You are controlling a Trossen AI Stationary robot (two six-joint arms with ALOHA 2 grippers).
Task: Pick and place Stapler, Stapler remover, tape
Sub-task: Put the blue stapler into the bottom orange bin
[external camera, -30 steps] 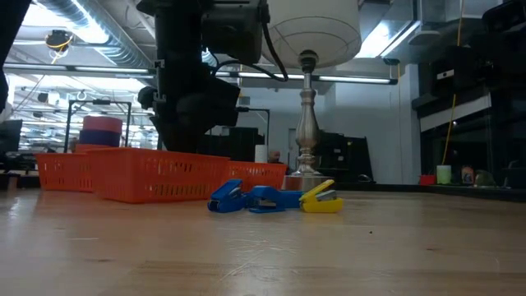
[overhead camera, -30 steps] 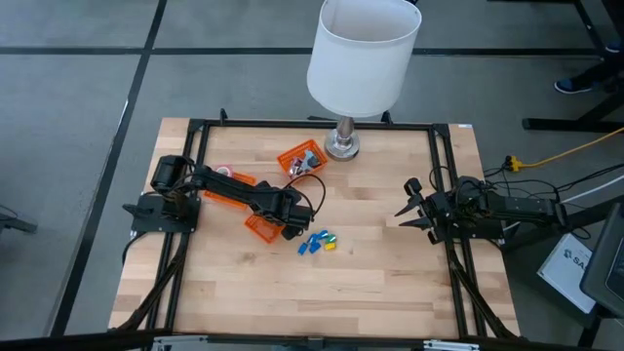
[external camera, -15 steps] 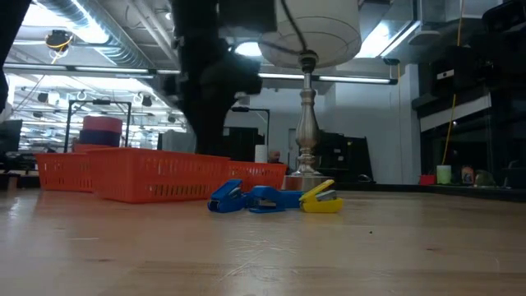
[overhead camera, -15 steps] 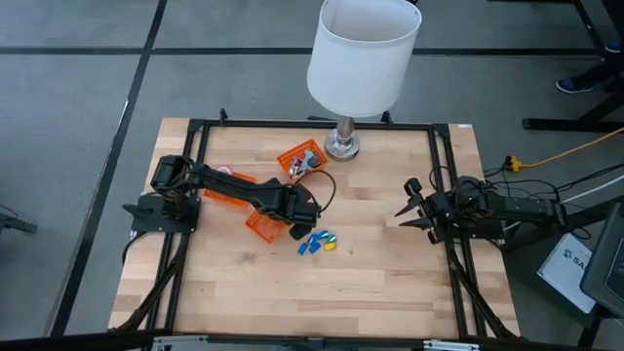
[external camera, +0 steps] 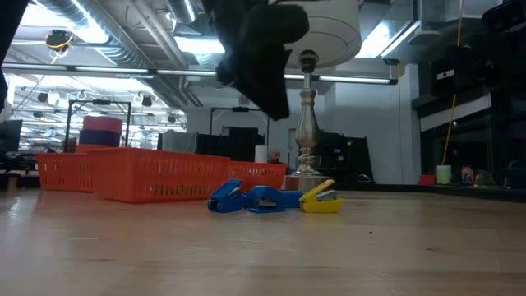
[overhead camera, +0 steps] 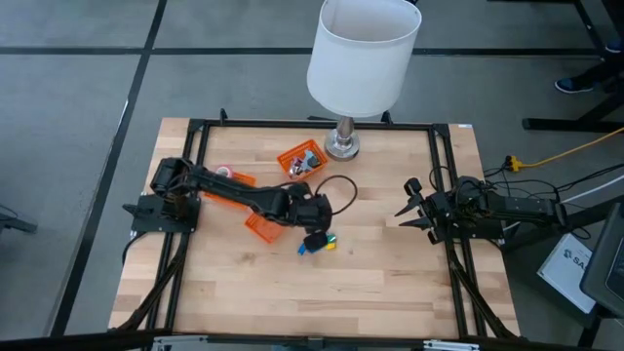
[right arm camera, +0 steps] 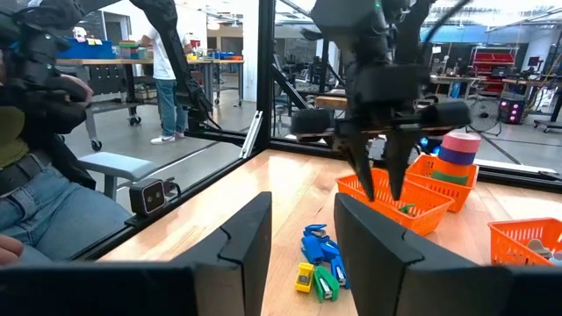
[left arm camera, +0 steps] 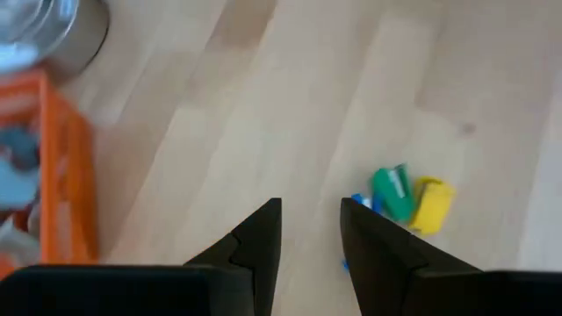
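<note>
My left hand [left arm camera: 309,233] hovered part-open, empty, above small staplers [left arm camera: 406,196] mid-worktop. Risk: staplers touching; descent might nudge or grab two. Right hand [overhead camera: 408,211] open, idle, right edge.

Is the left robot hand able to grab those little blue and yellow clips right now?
Not yet. The left gripper hangs well above the clips, fingers apart and empty, though nothing lies between them.

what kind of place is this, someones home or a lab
Most likely a robotics lab or workshop, not a home. Exposed ceiling ducts and strip lights show overhead, workbenches stand beyond the glass, and the wooden table carries two mounted robot arms.
</note>
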